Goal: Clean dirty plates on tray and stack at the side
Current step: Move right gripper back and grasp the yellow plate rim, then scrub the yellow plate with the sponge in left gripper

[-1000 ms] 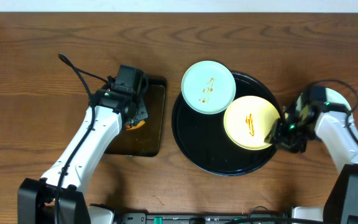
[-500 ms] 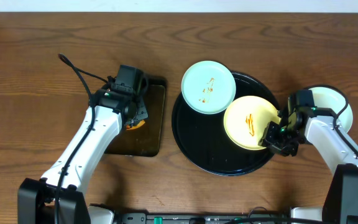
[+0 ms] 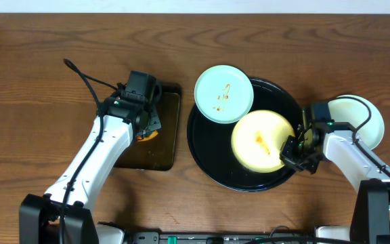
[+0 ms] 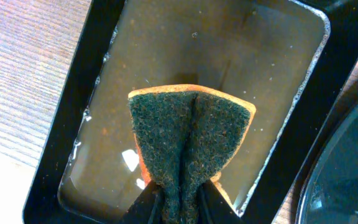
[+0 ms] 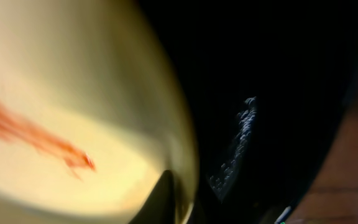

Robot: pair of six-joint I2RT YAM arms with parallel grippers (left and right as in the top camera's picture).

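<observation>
The round black tray (image 3: 208,152) holds a pale yellow plate (image 3: 259,139) with an orange smear, raised at a tilt. A mint-blue plate (image 3: 223,93) with smears rests over the tray's far-left rim. My right gripper (image 3: 291,150) is shut on the yellow plate's right rim (image 5: 182,180). My left gripper (image 3: 144,122) is shut on a green-and-orange sponge (image 4: 188,134) over the rectangular tray. A third, pale plate (image 3: 357,116) lies on the table at the right, partly behind my right arm.
The rectangular dark tray (image 3: 160,152) holds shallow water (image 4: 166,56) and lies left of the round tray. A black cable (image 3: 87,78) runs along the top of my left arm. Bare wooden table surrounds both trays.
My right gripper moved left onto the yellow plate's rim and closed; the plate shifted left and tilted up. The plate at the right came into view. The left arm stayed still.
</observation>
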